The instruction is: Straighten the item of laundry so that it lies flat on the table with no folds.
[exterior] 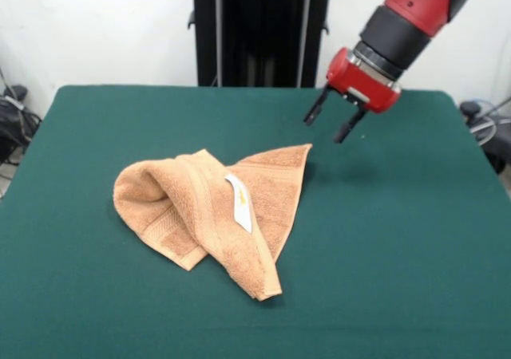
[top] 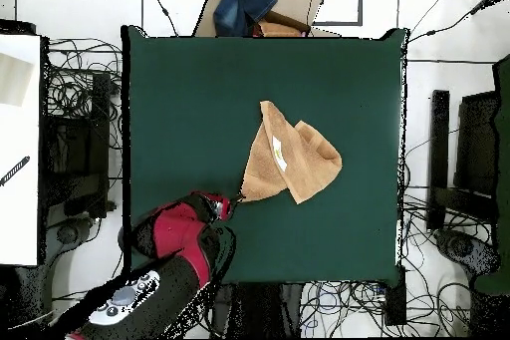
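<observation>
The orange-tan towel [exterior: 211,215] lies crumpled and folded over itself near the middle of the green table [exterior: 399,247], its white label [exterior: 239,203] facing up. One pointed corner reaches toward the far right. In the overhead view the towel [top: 289,162] lies right of centre on the table [top: 189,107]. My gripper [exterior: 329,125] hangs open and empty a little above the table, just beyond that pointed corner. In the overhead view the gripper [top: 234,199] sits at the towel's lower-left tip.
The robot's black pedestal [exterior: 259,28] stands behind the table's far edge. Cables and boxes lie on the floor around the table [top: 75,137]. A cardboard box with blue cloth [top: 254,7] sits past the table's top edge in the overhead view.
</observation>
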Robot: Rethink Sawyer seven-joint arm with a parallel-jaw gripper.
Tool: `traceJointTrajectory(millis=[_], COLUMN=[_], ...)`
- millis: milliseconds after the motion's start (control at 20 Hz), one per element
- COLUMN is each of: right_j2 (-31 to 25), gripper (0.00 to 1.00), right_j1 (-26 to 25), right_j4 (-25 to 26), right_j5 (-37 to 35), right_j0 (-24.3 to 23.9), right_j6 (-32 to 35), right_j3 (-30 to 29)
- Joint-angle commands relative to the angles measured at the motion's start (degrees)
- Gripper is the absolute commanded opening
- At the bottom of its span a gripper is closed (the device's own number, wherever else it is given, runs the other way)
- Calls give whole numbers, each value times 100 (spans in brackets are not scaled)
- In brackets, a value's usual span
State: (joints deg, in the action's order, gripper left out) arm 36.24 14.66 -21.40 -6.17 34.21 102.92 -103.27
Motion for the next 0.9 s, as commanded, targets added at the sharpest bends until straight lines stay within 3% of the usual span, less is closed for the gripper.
traceJointTrajectory(millis=[50,300,450,550,900], right_j2=[-1022,-1373,-1373,-1111,-743], gripper=[100,100,100,100,100], right_j1=[-350,-601,-617,-770,-916], right_j4=[-265,-236,-279,-584,-1195], right_j5=[883,1439,1303,1102,505], right_j0=[-200,-438,-438,-126,226], right_j6=[1762,1824,1664,1667,1653], right_j3=[-519,-589,-540,-410,-186])
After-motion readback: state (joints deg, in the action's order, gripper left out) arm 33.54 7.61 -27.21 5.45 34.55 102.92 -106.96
